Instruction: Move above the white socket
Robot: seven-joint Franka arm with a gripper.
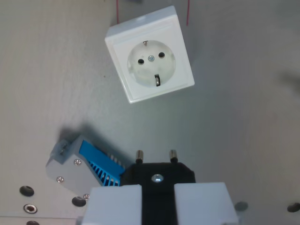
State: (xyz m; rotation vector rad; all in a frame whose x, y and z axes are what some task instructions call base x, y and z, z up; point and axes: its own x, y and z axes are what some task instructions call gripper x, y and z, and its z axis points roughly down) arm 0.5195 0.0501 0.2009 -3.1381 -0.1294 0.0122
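Closed on a black plug (158, 177), the claw (158, 202) is held near; the far white socket (150, 60) is not yet reached.

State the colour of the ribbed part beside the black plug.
Bright blue ribbed part, seen best in the wrist view, its only view.

Matte grey tabletop (243, 108) with two thin red lines (188, 13), softly lit.
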